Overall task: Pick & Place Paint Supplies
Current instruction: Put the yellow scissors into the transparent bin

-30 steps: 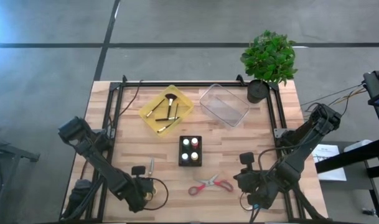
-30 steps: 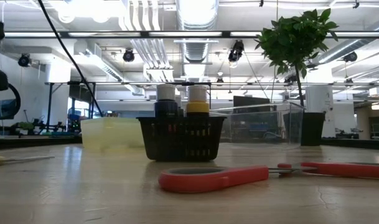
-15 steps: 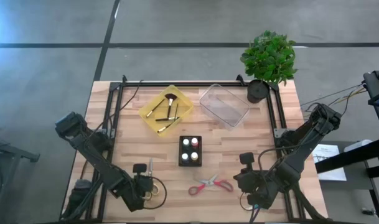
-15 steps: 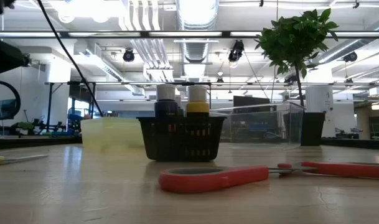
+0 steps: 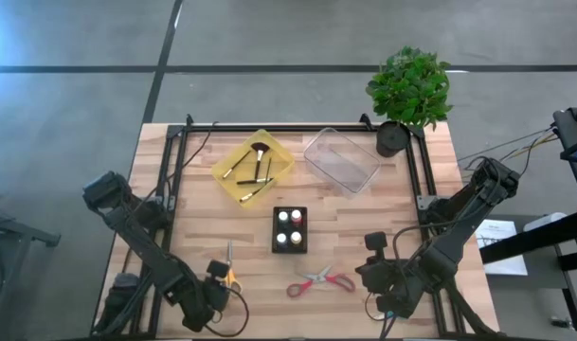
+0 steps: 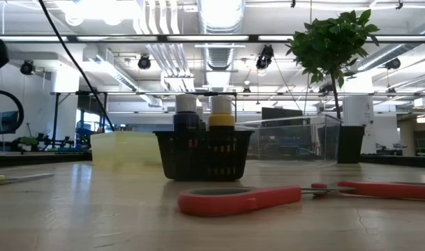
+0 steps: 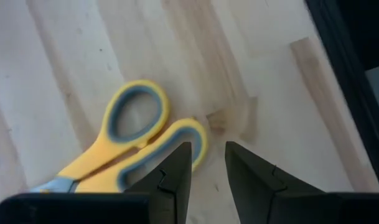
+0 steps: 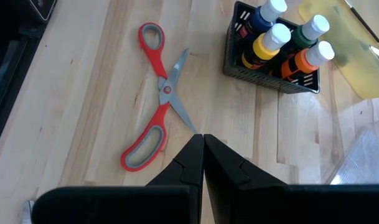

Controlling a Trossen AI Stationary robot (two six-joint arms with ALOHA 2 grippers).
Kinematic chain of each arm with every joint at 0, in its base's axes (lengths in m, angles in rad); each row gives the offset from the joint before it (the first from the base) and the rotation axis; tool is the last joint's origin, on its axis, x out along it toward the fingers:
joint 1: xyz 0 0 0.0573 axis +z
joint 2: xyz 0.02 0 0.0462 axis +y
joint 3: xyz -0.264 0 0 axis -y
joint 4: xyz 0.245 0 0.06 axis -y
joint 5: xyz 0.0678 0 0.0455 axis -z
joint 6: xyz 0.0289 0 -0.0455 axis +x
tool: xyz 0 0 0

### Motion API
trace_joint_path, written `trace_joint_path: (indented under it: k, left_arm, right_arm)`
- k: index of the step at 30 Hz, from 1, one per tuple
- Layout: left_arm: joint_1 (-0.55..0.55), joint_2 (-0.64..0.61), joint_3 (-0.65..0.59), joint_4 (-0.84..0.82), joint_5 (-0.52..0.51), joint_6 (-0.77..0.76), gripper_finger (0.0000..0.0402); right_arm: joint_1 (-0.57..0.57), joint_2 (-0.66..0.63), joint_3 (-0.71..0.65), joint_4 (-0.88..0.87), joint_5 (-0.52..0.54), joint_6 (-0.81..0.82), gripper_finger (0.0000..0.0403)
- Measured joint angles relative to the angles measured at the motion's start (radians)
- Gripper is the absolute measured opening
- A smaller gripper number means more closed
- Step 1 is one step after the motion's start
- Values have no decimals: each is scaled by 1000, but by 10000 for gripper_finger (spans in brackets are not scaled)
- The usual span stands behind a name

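Yellow scissors are lying on the wooden counter near its front left, long axis running front-to-back, blades pointing toward the back, handles toward the left tool, which is hovering at the handles, fingers slightly spread, gripping nothing. Since the earlier frame the left arm is sitting nearer the front edge. Red scissors are lying crosswise, blades open. Right tool is waiting, pressed together. Open workshop behind.
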State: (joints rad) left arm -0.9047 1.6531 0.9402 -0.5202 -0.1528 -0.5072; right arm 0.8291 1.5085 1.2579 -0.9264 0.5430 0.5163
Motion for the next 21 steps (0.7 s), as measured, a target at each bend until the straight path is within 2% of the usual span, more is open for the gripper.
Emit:
trace_joint_path:
  k: [5, 16, 18, 21]
  left_arm:
    - [0, 40, -13, 8, 13, 35, 107]
    - [0, 131, -5, -1, -44, 82, 104]
    - [-2, 139, -4, 8, -64, 73, 94]
    - [1, 145, -3, 22, -70, 21, 51]
  right_arm:
    - [0, 0, 0, 1, 1, 4, 9]
    - [0, 0, -4, 1, 2, 3, 9]
    - [0, 0, -4, 2, 2, 4, 9]
    - [0, 0, -4, 2, 2, 5, 9]
